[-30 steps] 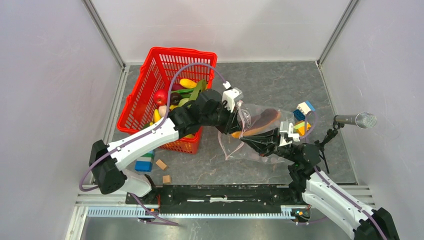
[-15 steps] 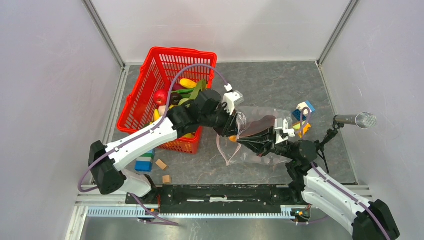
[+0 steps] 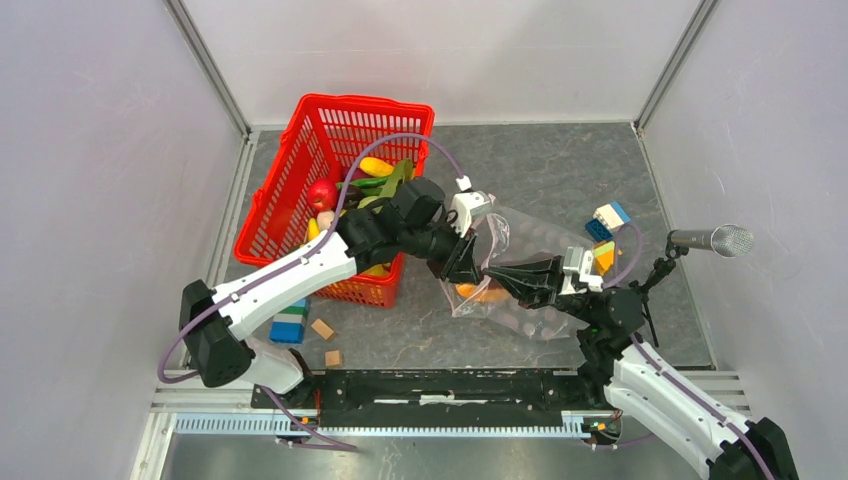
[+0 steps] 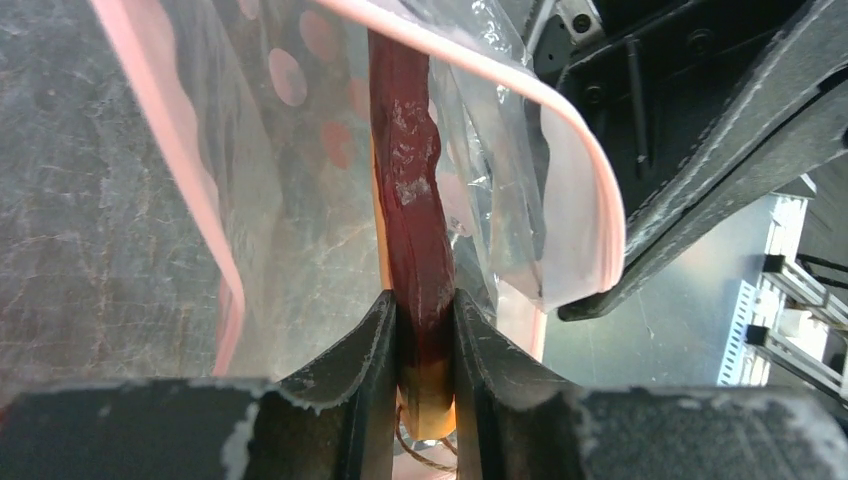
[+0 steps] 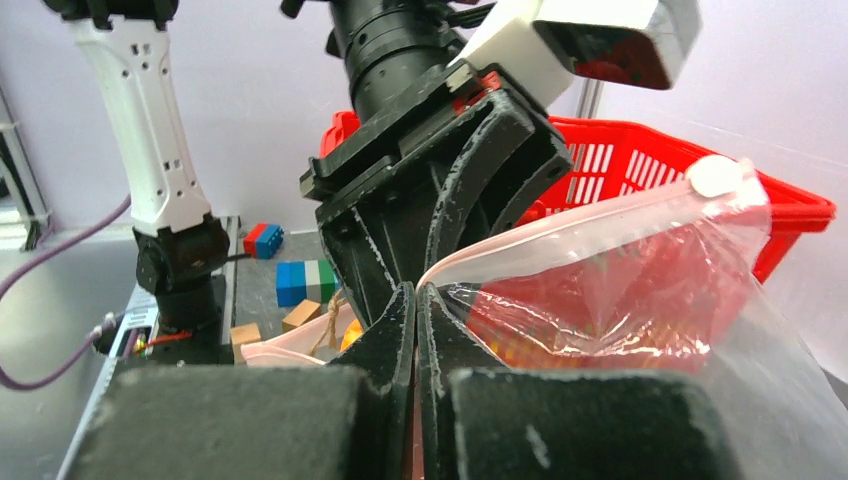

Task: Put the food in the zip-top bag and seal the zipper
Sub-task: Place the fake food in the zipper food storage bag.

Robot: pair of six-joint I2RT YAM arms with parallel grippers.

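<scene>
Nearest the bases, the right fingers (image 5: 408,312) are pinched shut on the zipper (image 5: 560,235) of the zip-top bag (image 3: 535,232), whose body trails onto the worktop (image 3: 560,165). Just beyond, the left fingers (image 4: 391,332) clamp a flat dark-red food piece (image 4: 412,180) reaching into the bag's open mouth. Farthest back, the red basket (image 3: 318,128) holds more toy food.

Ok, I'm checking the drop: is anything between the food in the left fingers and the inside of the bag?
Nothing visible. The bag gapes open around the dark red food, and the right fingers pinch its zipper edge.
</scene>
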